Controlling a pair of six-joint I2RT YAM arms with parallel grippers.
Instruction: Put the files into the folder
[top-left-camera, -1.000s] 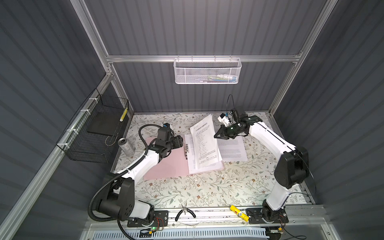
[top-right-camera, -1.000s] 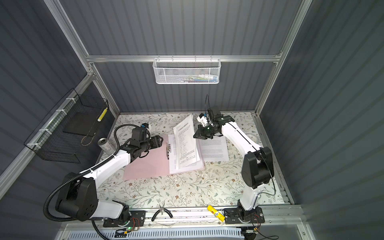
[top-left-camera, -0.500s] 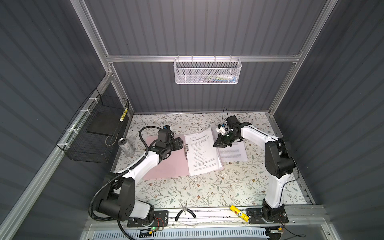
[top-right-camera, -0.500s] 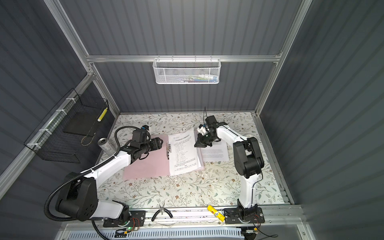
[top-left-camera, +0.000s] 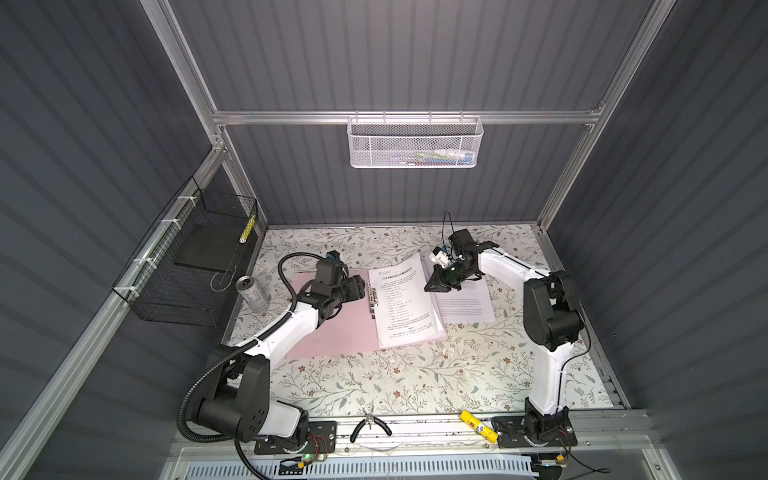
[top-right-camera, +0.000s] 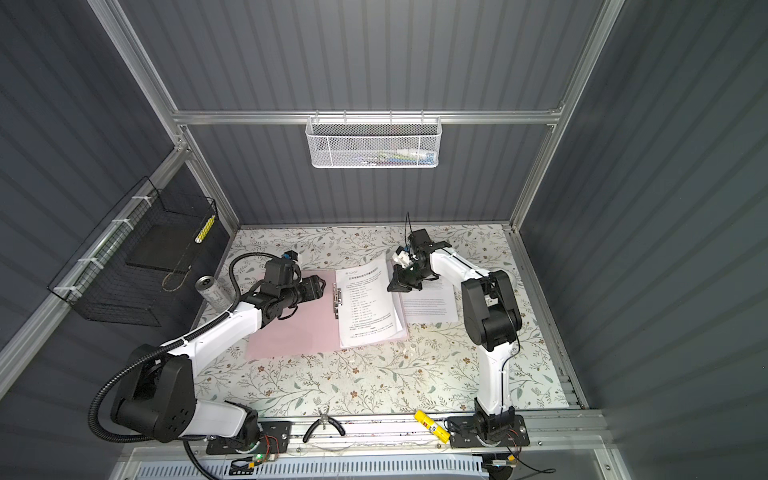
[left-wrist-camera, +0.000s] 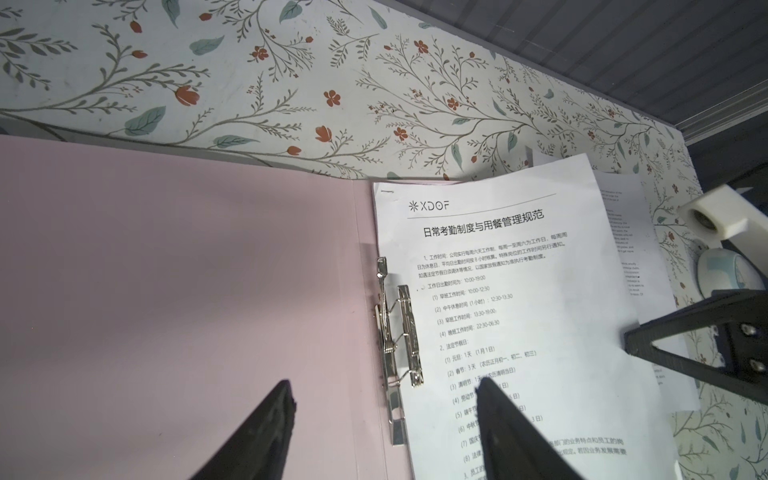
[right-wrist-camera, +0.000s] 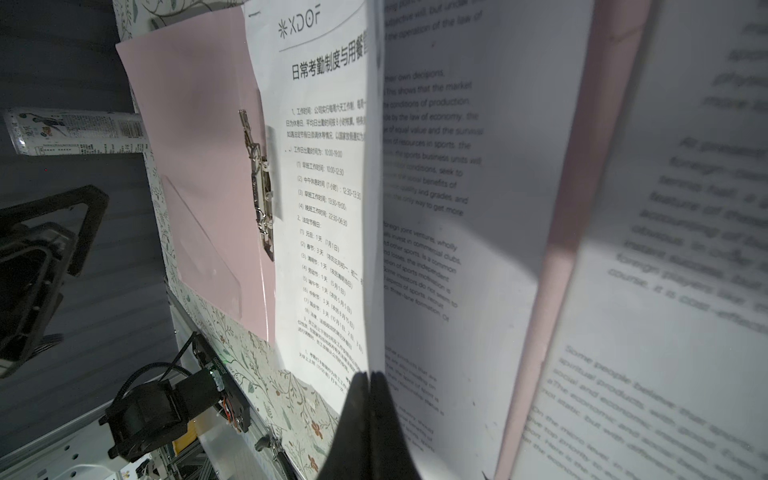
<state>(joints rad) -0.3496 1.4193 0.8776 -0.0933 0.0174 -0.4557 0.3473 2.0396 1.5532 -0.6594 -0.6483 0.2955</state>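
Progress: the folder (top-left-camera: 340, 332) lies open and flat on the table (top-left-camera: 415, 374). I judge the job partly done, since the files are stacked on its right half but not all of them are in.
Done: the top sheet (top-left-camera: 405, 307), the one with the bold heading, lies on that half over at least one more printed page.
Left: one loose sheet (top-left-camera: 469, 303) lies on the table just beside the folder's right edge, outside it. The flap is not closed.
Clip (left-wrist-camera: 399, 332): it sits at the sheets' inner edge (whether it bites on the paper I cannot tell).
My right gripper (right-wrist-camera: 368, 376): jaws pinched together on the top sheet's outer edge, which lifts and curls there.
My left gripper (left-wrist-camera: 383, 384): jaws well apart, holding nothing, hovering above the clip at the spine.
Folder material: thin pale-pink card, matte, a large rectangle creased down the middle, with a clear corner pocket on the bare left flap.
Files material: thin white paper, limp, with fine black print.
Clip material: small, shiny metal, a sprung lever along the inner spine.
Table surface: flat, covered in a floral print.
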